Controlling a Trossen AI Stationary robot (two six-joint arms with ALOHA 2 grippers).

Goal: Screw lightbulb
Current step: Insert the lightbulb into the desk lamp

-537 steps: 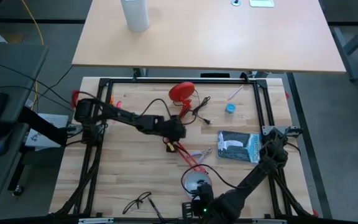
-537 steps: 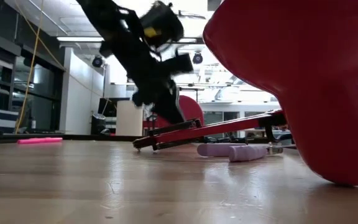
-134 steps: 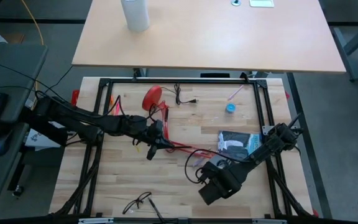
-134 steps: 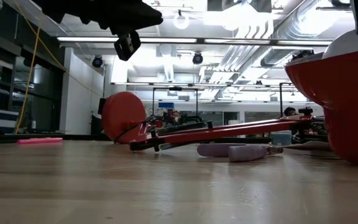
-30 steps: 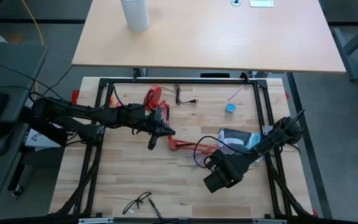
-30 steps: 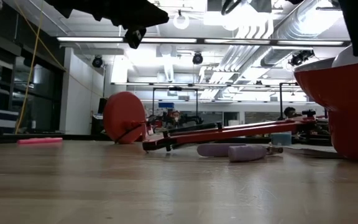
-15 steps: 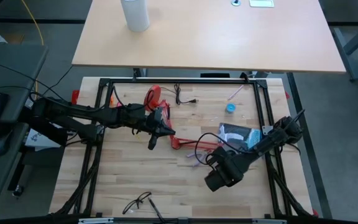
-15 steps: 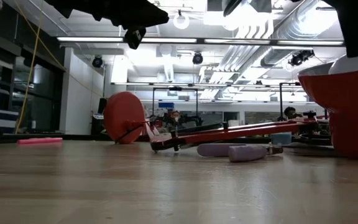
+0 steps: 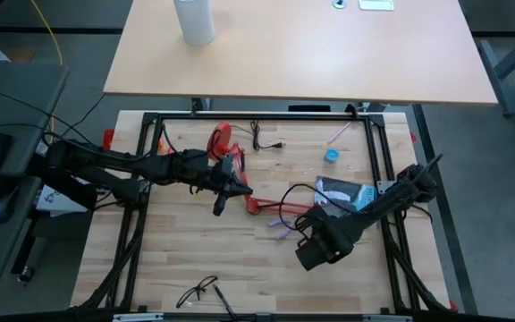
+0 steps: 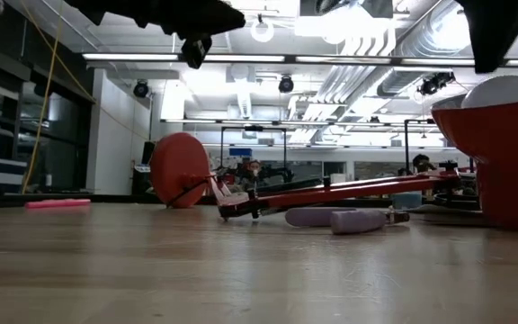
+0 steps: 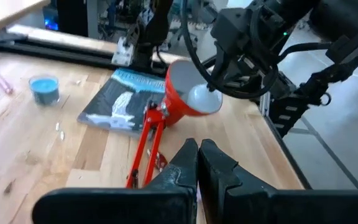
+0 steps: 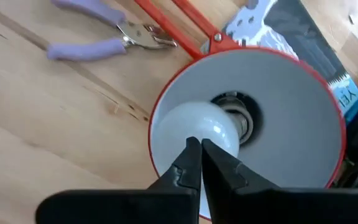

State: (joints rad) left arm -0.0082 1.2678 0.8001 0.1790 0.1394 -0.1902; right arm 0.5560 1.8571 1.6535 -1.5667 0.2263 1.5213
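Observation:
A red desk lamp lies on its side on the table: round base (image 9: 219, 140), jointed arm (image 10: 331, 191), and cone shade (image 12: 291, 112) with its mouth turned up. The white lightbulb (image 12: 188, 124) sits in the socket inside the shade, its globe showing above the rim (image 10: 511, 90). My right gripper (image 12: 196, 146) points down over the shade's mouth, shut, with its tips right at the globe. My left gripper (image 11: 199, 152) is shut and holds nothing. It hangs above the table beside the lamp's arm joint (image 9: 219, 206). My right gripper's shut fingertips (image 12: 191, 149) stand from above right over the top of the bulb's globe (image 12: 173, 127). I cannot tell whether they touch it. Nothing is between the fingers.
Purple-handled pliers (image 12: 86, 46) lie next to the lamp's arm. A dark packet (image 9: 342, 195) lies beyond the shade at the right, and a small blue thing (image 9: 331, 155) lies farther back. Glasses (image 9: 195, 291) lie near the front edge. A black frame (image 9: 257, 116) borders the table.
The lamp's arm and shade have slid a little toward the table's right. My right gripper has drawn slightly up but is still over the shade's mouth, and the bulb's globe now shows above the rim in the low view.

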